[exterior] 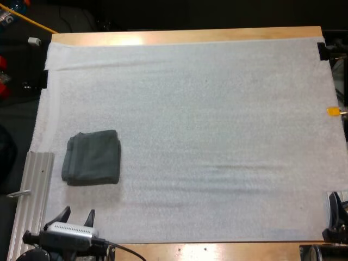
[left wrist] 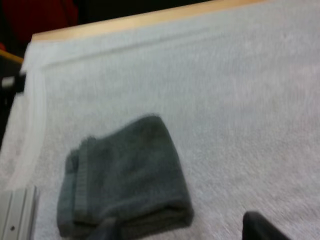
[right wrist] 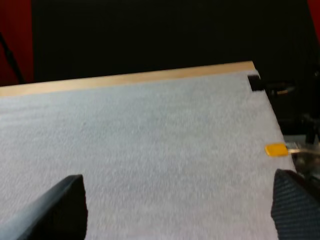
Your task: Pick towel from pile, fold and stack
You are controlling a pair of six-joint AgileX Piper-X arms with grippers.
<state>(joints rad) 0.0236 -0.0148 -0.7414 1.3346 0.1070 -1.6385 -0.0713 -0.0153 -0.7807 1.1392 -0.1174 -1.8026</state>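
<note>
Left tool [exterior: 77, 216], seemingly spread, near towel [exterior: 91, 157]

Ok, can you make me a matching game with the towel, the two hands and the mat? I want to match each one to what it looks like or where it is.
Things:
1. towel
2. left hand
3. right hand
4. mat

Clues:
a. white, covers the table
b. open, over bare mat, far from the towel
c. dark grey-green, folded
d. open, close to the towel

Pairs: 1-c, 2-d, 3-b, 4-a
</note>
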